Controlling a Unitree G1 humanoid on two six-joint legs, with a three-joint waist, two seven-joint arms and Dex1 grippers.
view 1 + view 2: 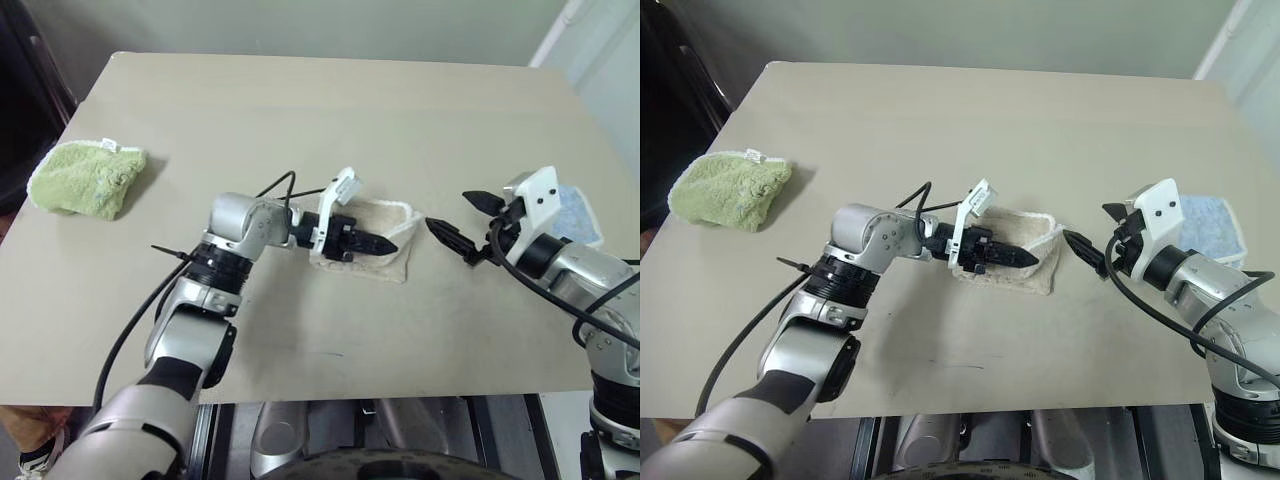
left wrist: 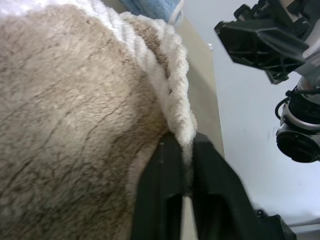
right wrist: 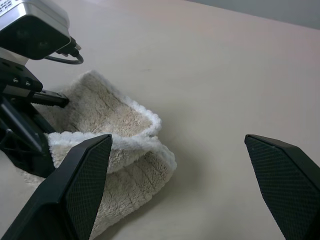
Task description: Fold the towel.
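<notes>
Towel (image 1: pixel 385 245) of beige ribbed terry with a white stitched border is lying folded over on itself near the middle of the tan worktop (image 1: pixel 300 110), its upper layer curling up along the right-hand edge. Left pincer (image 1: pixel 385 243) is reaching across the cloth from the left, pointing right, and its two black fingers (image 2: pixel 165 165) are sitting close together with the white border of the towel caught in the narrow gap between them, so it is grasping the towel's edge, though only lightly. Right pincer (image 1: pixel 460 225) is hovering just right of the towel, apart from it, with its jaws spread wide and nothing between them; in the right wrist view its two fingers (image 3: pixel 85 175) are standing far apart over bare worktop beside the cloth. Light blue cloth (image 1: pixel 1210 225) is lying at the right edge of the worktop, partly behind the right arm. Fluffy green cloth (image 1: pixel 85 178) is resting well apart at the far left of the worktop.
</notes>
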